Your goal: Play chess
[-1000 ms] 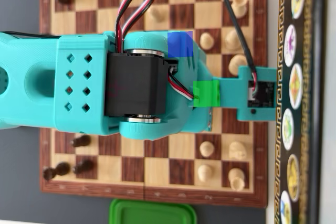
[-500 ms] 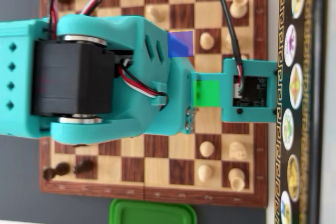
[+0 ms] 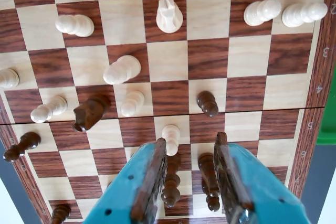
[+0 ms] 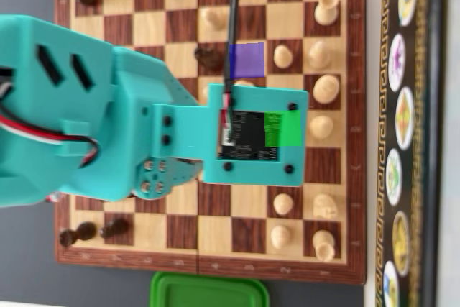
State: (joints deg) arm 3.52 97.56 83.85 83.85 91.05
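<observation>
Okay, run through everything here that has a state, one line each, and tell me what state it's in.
gripper: open, empty, hovering over the board.
white pawn: upright, between the fingers' tips, untouched.
two dark pawns: upright, low between the fingers.
dark knight: upright, free.
chessboard: unfolded flat.
green container: open.

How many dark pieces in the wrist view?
6 dark pieces: one left of centre, one right of centre, one at left edge, one bottom left, two inside the open gripper. Its fingers may hide more.
</observation>
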